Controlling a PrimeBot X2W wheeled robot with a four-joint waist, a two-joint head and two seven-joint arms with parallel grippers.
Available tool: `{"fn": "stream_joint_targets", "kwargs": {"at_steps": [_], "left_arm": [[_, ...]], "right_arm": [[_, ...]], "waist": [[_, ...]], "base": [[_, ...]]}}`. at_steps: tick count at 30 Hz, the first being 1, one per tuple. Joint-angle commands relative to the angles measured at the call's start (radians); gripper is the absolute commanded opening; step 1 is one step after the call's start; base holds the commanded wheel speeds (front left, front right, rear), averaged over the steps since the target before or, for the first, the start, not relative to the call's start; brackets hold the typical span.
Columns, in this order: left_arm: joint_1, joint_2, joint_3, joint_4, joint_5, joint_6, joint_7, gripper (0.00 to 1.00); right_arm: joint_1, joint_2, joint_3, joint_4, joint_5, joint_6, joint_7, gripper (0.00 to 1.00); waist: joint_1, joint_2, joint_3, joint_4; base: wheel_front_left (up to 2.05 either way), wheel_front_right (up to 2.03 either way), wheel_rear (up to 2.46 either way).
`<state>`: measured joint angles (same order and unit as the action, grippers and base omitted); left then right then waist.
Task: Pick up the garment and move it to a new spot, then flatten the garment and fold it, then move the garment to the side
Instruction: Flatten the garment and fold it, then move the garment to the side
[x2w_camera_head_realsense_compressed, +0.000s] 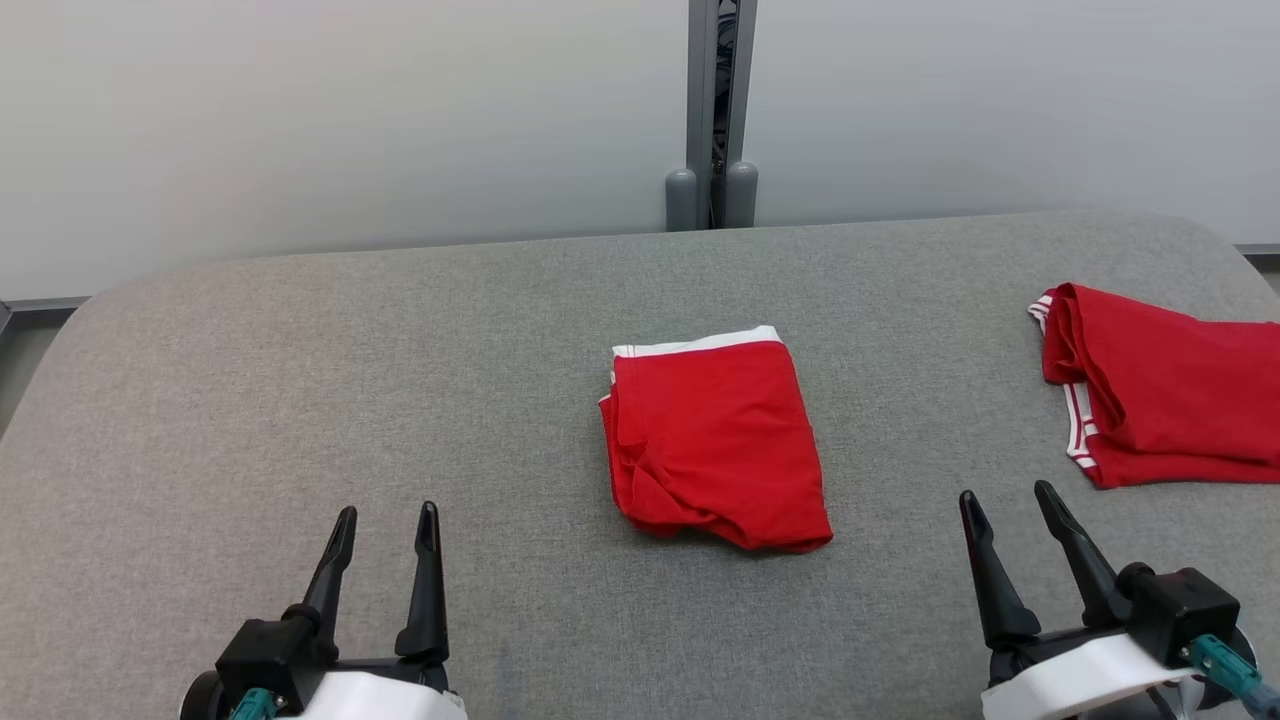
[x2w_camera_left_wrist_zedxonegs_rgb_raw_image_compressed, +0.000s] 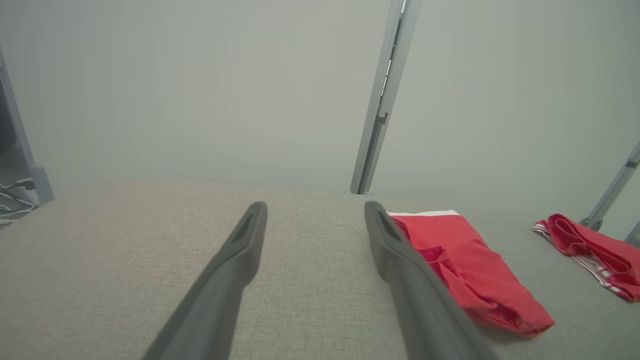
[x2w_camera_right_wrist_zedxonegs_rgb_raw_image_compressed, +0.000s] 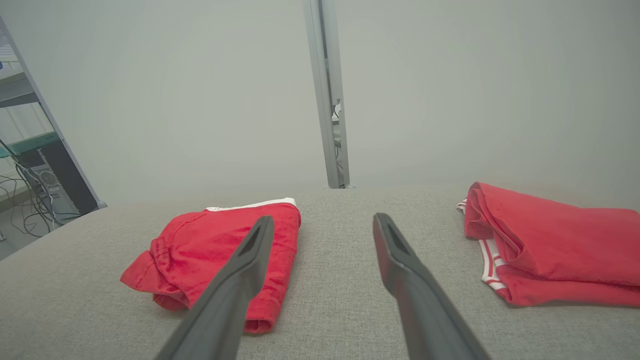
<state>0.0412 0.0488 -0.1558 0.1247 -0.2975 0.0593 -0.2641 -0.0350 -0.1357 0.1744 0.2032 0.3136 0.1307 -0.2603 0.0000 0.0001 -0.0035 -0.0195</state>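
The folded red cloth garment with a white waistband (x2w_camera_head_realsense_compressed: 715, 445) lies flat at the middle of the grey fabric-covered surface (x2w_camera_head_realsense_compressed: 300, 380), waistband toward the far edge. A rumpled red garment with white-striped trim (x2w_camera_head_realsense_compressed: 1170, 410) lies at the right edge, well apart. Near the front edge, the left gripper (x2w_camera_head_realsense_compressed: 385, 515) and right gripper (x2w_camera_head_realsense_compressed: 1005, 493) hover empty, jaws apart.

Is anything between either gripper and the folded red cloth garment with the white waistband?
Nothing visible: grey fabric table separates the folded red garment from left gripper and right gripper; another red, white-striped garment lies aside.
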Motion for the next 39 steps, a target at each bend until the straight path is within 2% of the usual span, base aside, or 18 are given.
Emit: {"fn": "stream_joint_targets", "kwargs": {"at_steps": [1,11,22,30,34,39], "left_arm": [[0.013,0.004,0.006,0.001,0.007,-0.005,0.001,1.00],[0.023,0.004,0.006,-0.004,0.013,0.000,0.001,1.00],[0.015,0.004,-0.007,0.006,0.011,0.002,0.001,1.00],[-0.007,0.004,-0.021,0.006,0.014,-0.006,0.001,1.00],[-0.026,0.004,-0.037,-0.001,0.016,-0.010,0.001,1.00],[-0.061,0.004,-0.061,-0.018,0.018,-0.016,0.001,1.00]], "right_arm": [[0.014,-0.003,-0.005,-0.008,-0.006,0.000,-0.005,1.00],[0.036,0.004,-0.002,-0.012,-0.011,0.000,-0.005,1.00],[0.020,0.007,0.006,0.004,0.050,0.000,-0.005,1.00],[-0.066,0.007,0.039,0.090,0.246,0.001,-0.005,1.00],[-0.154,-0.001,0.071,0.184,0.382,0.001,-0.005,1.00],[-0.295,-0.037,0.168,0.327,0.537,0.001,0.013,1.00]], "waist": [[0.0000,-0.0001,-0.002,0.002],[0.0000,-0.0001,-0.006,0.004],[0.0000,-0.0001,-0.007,0.007],[0.0000,-0.0001,0.008,0.036],[0.0000,-0.0001,0.026,0.063],[0.0000,-0.0001,0.076,0.101]], "base": [[0.00,0.00,0.00],[0.00,0.00,0.00],[0.00,0.00,0.00],[0.00,0.00,0.00],[0.00,0.00,0.00],[0.00,0.00,0.00]]}}
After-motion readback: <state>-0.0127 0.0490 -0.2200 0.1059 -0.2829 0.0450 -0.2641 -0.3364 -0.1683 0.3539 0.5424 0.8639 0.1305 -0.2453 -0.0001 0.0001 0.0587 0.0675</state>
